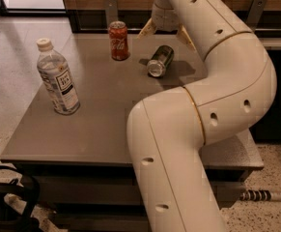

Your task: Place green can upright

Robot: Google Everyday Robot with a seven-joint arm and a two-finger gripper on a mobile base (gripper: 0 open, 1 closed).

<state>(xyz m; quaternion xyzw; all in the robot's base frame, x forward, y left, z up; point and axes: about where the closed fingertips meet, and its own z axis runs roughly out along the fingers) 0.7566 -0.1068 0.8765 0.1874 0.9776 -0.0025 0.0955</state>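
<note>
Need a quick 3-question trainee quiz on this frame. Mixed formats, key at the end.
1. True or false: the green can stands upright on the table.
2. Multiple choice: which thing stands nearest the green can? A) the red Coca-Cola can B) the water bottle C) a mug
3. Fill in: the gripper, fingers spread and holding nothing, hangs closest to the ___ can.

Key: 1 false, it lies on its side; 2 A; 3 green.
</note>
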